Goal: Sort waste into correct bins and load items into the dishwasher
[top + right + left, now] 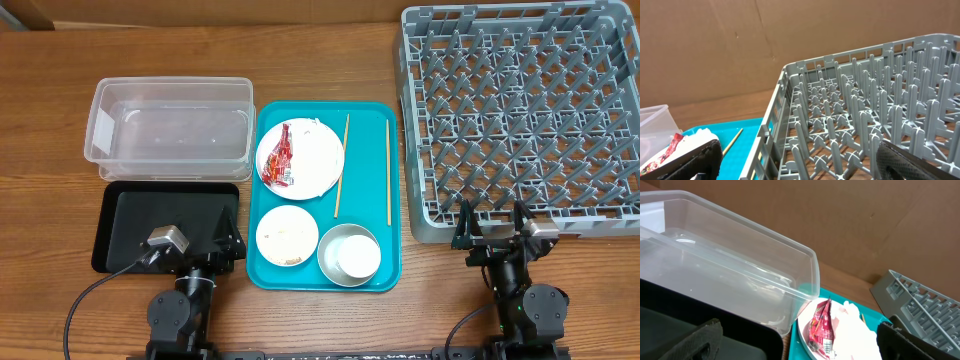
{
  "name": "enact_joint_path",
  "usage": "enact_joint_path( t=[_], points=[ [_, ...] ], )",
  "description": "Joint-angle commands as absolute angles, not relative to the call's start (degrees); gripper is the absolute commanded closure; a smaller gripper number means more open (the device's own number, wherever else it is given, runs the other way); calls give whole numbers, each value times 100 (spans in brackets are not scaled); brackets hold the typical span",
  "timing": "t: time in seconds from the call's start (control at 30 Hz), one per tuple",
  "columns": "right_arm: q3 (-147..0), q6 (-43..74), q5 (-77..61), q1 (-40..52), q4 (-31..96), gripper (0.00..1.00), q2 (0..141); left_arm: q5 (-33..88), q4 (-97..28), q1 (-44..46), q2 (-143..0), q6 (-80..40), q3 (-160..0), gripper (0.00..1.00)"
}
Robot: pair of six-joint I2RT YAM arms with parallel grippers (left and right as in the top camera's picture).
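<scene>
Left gripper [229, 243] and right gripper [490, 228] are empty, jaws spread, low in frame. Best first move: left pinches the wrapper [282, 156] crumple, left of centre, without catching the large plate [318, 160].

The overhead camera looks straight down on the whole table [50, 110] from well above. The left wrist camera sits low and close, facing forward over the clear tub [740, 265]; the right wrist camera, equally low, faces the grey rack [865, 120]. Both wrist views catch the teal tray [752, 132] and red wrapper [821, 325].
</scene>
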State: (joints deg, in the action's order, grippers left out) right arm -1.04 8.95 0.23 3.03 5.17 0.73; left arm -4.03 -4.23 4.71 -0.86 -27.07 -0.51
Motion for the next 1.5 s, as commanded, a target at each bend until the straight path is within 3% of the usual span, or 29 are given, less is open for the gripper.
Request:
enact_joint_path(
  t=[0.0,1.4,1.47],
  points=[
    [-45,897,8,281,475,0,16,-397,-412,410,-25,-2768,-34,0],
    [-45,902,-1,283,429,0,16,-397,-412,410,-25,-2768,-34,0],
    [-45,1201,-456,287,451,0,16,-397,-412,410,-25,-2768,-34,0]
  ],
)
